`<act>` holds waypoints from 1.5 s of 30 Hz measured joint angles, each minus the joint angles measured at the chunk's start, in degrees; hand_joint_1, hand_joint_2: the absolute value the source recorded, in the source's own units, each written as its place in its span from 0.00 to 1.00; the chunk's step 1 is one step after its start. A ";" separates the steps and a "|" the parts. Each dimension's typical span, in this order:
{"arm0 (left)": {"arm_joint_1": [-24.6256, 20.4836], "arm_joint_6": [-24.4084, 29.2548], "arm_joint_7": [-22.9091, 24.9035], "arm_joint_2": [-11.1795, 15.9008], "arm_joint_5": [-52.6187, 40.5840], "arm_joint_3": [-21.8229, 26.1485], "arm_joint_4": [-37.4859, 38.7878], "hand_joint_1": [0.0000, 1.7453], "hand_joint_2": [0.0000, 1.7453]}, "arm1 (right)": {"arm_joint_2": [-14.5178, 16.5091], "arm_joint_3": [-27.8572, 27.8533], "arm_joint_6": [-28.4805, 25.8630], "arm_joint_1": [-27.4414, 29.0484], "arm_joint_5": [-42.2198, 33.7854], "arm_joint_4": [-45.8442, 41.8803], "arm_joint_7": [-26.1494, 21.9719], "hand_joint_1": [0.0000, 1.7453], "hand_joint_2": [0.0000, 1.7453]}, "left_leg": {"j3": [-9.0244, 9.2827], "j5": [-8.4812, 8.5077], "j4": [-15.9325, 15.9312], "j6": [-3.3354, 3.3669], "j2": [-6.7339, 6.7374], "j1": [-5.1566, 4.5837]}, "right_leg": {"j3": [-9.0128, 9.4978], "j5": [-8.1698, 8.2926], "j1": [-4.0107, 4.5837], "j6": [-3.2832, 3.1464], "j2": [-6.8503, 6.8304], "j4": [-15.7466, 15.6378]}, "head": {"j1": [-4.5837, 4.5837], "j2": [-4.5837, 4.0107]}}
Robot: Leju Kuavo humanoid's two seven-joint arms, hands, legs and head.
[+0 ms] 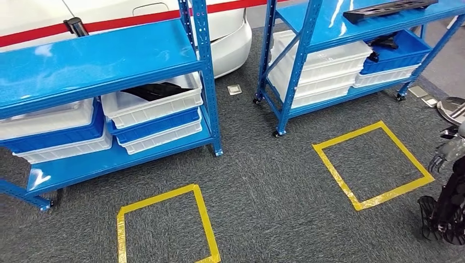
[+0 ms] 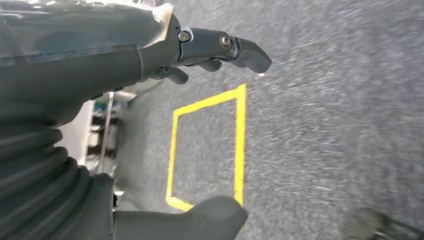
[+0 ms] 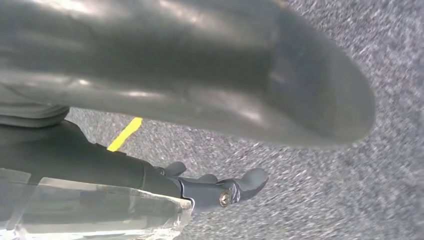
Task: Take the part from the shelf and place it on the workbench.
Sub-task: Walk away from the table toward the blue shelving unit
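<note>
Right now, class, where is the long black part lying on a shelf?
In the head view, the long black part lies on the right-hand blue rack's top shelf, above the white bins.

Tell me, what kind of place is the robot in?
Probably a car workshop or factory storeroom: blue metal shelves hold white bins with black parts, yellow tape squares mark the grey carpet, and a white car stands behind.
</note>
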 joint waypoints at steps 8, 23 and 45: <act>-0.18 0.29 0.53 -0.03 -0.04 0.07 0.00 0.00 1.00 | -0.07 0.05 0.15 -0.53 0.38 0.00 0.00 0.00 0.00 | 7.05 5.23 -13.94 2.12 1.81 -0.84 | 1.33 -1.86 0.95 1.95 -2.25 0.51 | 0.28 0.00; -0.15 -0.99 0.95 0.31 -1.87 0.26 0.03 0.00 1.00 | -0.17 -0.10 0.33 -0.37 -0.87 0.04 -0.23 0.00 0.00 | 7.44 4.72 -13.70 1.01 -5.70 -0.78 | -0.51 0.75 0.44 0.82 4.83 -0.20 | 0.82 0.00; -0.28 -2.17 -3.29 0.69 -1.01 3.11 0.02 0.00 1.00 | -0.13 -1.49 -1.78 -0.26 0.89 0.11 7.00 0.00 1.00 | 7.55 5.04 -14.16 1.08 0.57 -1.45 | -0.23 -0.21 1.29 0.66 1.49 -0.44 | 0.30 0.00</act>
